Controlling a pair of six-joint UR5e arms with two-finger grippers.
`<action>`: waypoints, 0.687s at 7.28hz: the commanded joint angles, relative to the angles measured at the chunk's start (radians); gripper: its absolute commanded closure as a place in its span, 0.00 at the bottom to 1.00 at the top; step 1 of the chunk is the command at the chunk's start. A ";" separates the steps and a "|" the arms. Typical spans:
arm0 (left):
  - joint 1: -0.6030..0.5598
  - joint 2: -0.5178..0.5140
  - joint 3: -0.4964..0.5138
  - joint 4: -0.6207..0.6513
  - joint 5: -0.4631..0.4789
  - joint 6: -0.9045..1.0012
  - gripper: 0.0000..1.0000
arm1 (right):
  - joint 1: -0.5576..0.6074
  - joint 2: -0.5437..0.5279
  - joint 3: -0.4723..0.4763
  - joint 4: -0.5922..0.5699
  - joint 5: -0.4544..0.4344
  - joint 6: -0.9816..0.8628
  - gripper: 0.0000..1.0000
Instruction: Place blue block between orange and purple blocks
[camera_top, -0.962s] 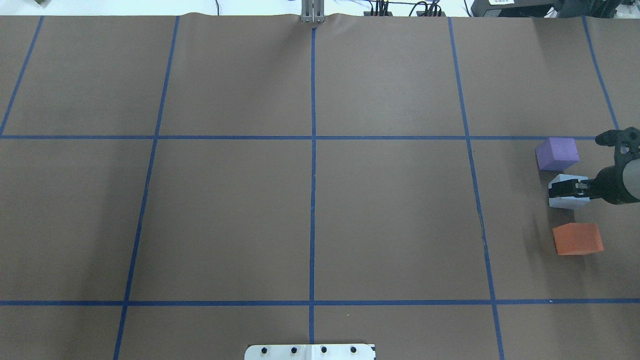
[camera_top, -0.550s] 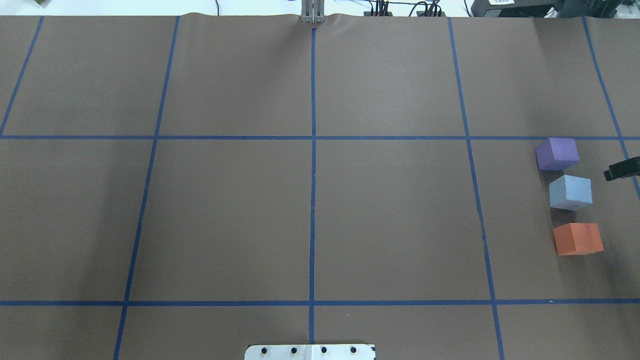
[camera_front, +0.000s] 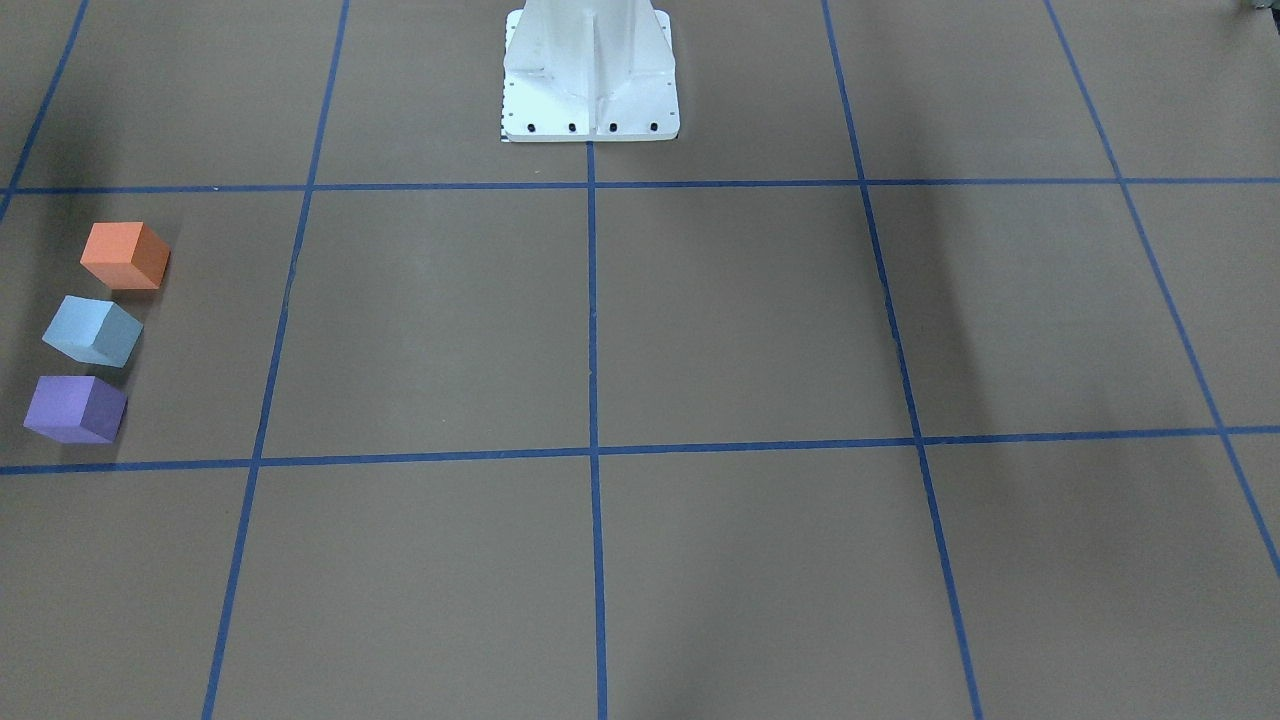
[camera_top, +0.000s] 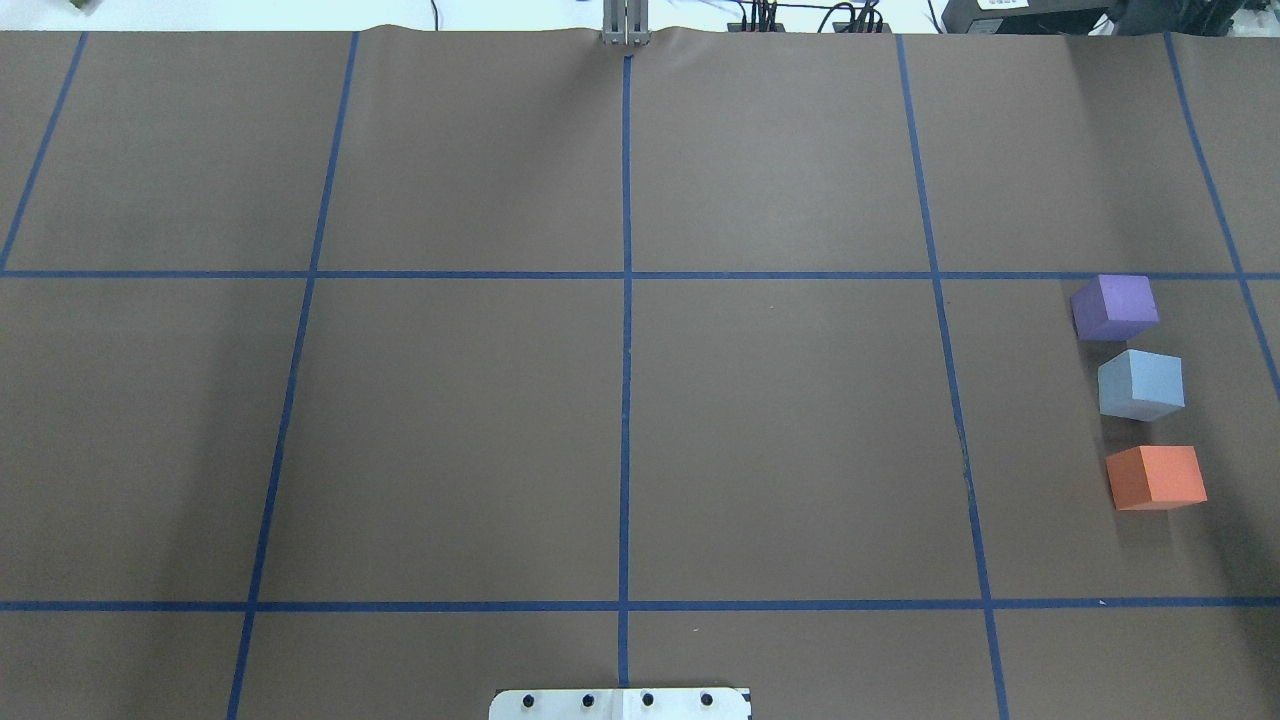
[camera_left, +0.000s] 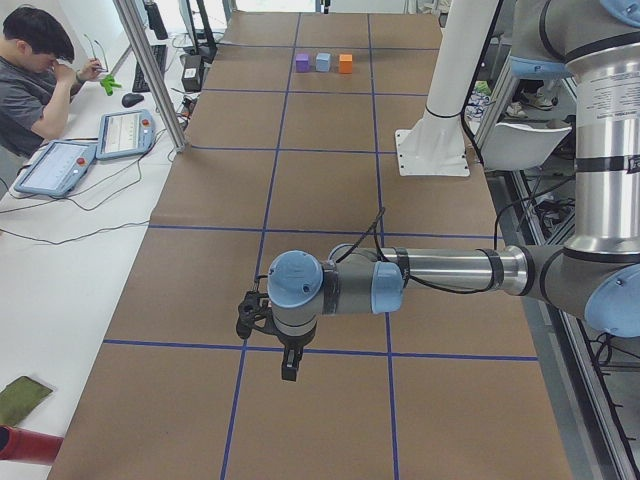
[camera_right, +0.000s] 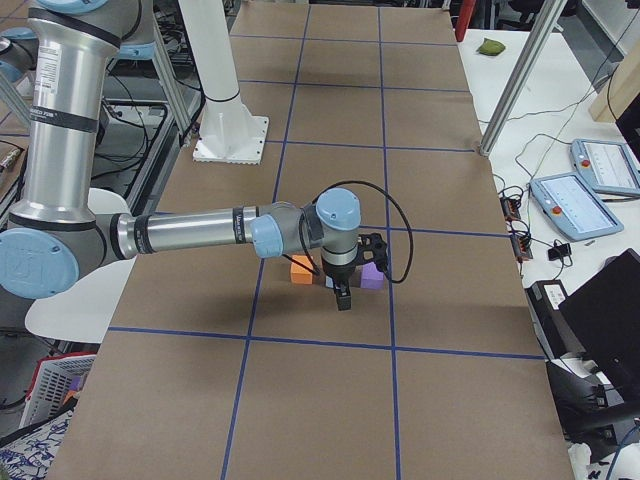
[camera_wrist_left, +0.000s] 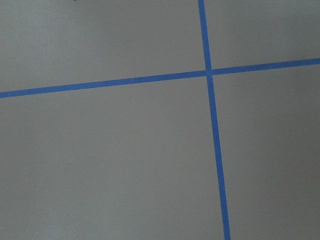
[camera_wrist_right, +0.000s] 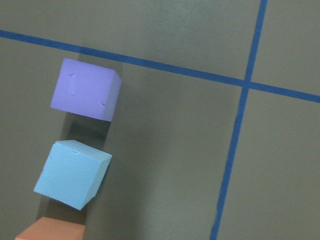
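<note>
Blue block (camera_top: 1140, 384) lay on counter (camera_top: 780, 430) between purple block (camera_top: 1115, 307) and orange block (camera_top: 1157, 478), near right jaws, apart from them; grip state untellable; placement judged complete; next: arm clears away

Orange block (camera_wrist_right: 50, 230) mostly beyond the right wrist view's bottom edge; left gripper (camera_left: 289, 370), right gripper (camera_right: 343, 299): jaws indistinct.
</note>
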 joint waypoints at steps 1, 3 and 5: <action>0.001 -0.011 -0.002 0.000 -0.012 -0.005 0.00 | 0.034 -0.026 -0.007 -0.037 0.050 -0.011 0.00; 0.000 0.001 -0.019 -0.007 -0.012 0.005 0.00 | 0.032 -0.025 -0.005 -0.032 0.051 -0.002 0.00; 0.000 0.002 -0.016 -0.007 -0.012 0.042 0.00 | 0.034 -0.025 -0.002 -0.030 0.052 0.036 0.00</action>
